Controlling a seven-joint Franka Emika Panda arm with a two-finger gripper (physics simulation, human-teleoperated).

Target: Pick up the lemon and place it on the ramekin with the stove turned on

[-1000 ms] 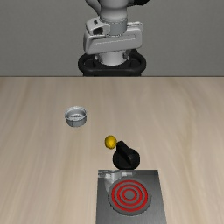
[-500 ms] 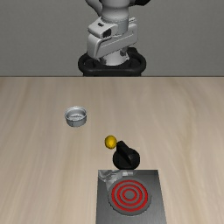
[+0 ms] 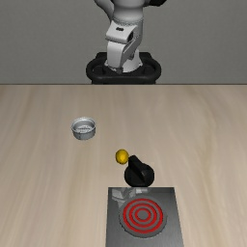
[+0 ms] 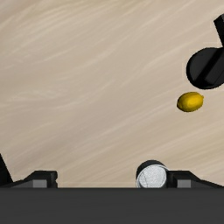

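Lemon [image 3: 122,154] lies on the pale wood table [image 3: 39,164], well apart from the gripper [image 4: 114,180], whose fingers are spread wide. It is small, oval, smooth and yellow.

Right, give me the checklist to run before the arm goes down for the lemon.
1. Stove on: ok. The stove shows glowing red rings.
2. Lemon free to grasp: ok. The lemon lies on the table; the wrist view shows a gap between it and the black object.
3. Ramekin ready: ok. The ramekin stands upright with nothing visible in it.
4. Claw empty: ok. The claw is open and holds nothing.
5. Claw lined up on the lemon: not ok. The lemon lies off to one side of the fingers, not between them.
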